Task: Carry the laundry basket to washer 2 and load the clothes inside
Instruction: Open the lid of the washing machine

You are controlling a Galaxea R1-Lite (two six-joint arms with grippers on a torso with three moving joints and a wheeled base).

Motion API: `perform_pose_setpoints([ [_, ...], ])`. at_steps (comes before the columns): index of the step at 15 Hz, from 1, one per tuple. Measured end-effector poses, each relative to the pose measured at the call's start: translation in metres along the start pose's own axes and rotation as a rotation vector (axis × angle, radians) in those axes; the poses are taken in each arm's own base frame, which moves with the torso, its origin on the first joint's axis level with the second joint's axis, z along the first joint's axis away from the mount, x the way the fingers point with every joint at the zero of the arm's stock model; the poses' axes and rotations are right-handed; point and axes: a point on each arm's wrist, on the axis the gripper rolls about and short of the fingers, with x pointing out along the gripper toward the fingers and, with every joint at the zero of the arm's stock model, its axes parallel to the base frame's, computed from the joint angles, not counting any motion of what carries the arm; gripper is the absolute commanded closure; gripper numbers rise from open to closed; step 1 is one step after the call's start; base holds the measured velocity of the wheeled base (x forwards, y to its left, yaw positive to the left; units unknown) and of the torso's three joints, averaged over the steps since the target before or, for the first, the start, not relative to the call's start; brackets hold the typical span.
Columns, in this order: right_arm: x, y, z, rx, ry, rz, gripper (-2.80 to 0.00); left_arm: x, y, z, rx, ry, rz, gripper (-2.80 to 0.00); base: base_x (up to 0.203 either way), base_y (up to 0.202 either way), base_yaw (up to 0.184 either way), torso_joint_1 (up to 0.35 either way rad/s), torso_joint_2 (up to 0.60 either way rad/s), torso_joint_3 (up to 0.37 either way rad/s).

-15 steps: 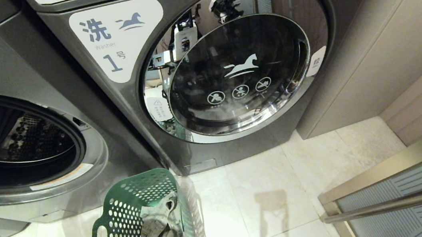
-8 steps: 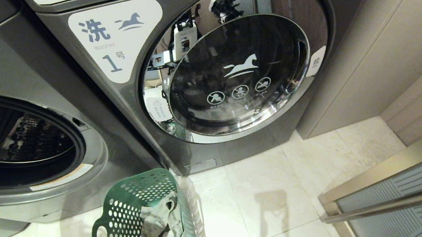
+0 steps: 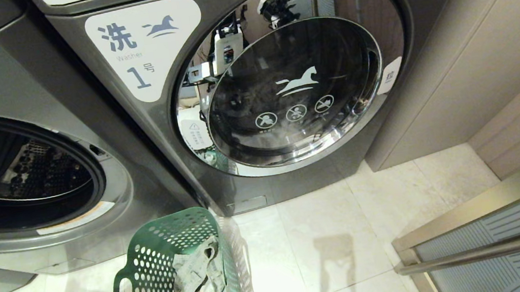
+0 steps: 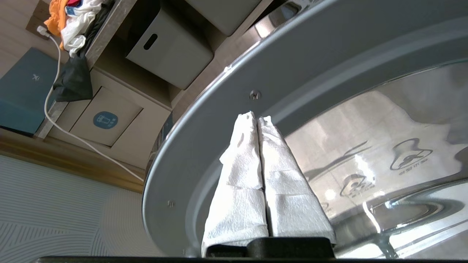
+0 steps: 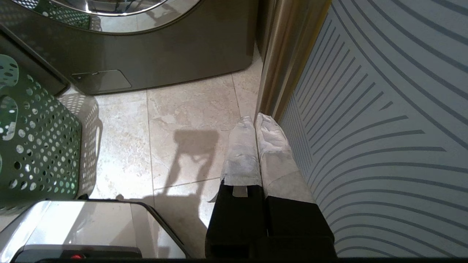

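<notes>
Basket delivered, nothing loaded yet.
Both my jaws are together and empty; the clothes (image 3: 198, 287) lie in the laundry basket (image 3: 154, 258), the open drum (image 3: 20, 170) probably washer 2's.

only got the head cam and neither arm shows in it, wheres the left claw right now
observer: The left claw is shut and empty, tips pointing at the grey inner rim of an open round washer door, close to a screw. I cannot tell whether it touches.
operator: and the right one, holding anything
observer: No. The right claw is shut and empty, hanging over the floor tiles right beside the striped panel, apart from the laundry basket.
operator: anything behind that door
observer: Past its rim there is a plain grey bin with a handle slot, on a shelf.
</notes>
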Motion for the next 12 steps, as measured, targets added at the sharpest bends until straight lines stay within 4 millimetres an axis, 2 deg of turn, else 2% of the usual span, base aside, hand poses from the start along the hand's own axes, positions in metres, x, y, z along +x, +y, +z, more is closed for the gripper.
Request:
perform_pose_setpoints([
  [4,0.000,0.000,0.000,0.000,0.000,0.000,0.00,0.016,0.008,-0.006,-0.005,0.012,0.022,0.00,0.000,0.000,0.000,0.000,0.00,0.000],
  [12,0.000,0.000,0.000,0.000,0.000,0.000,0.00,0.019,0.010,-0.012,-0.011,0.036,0.019,0.00,0.000,0.000,0.000,0.000,0.00,0.000],
])
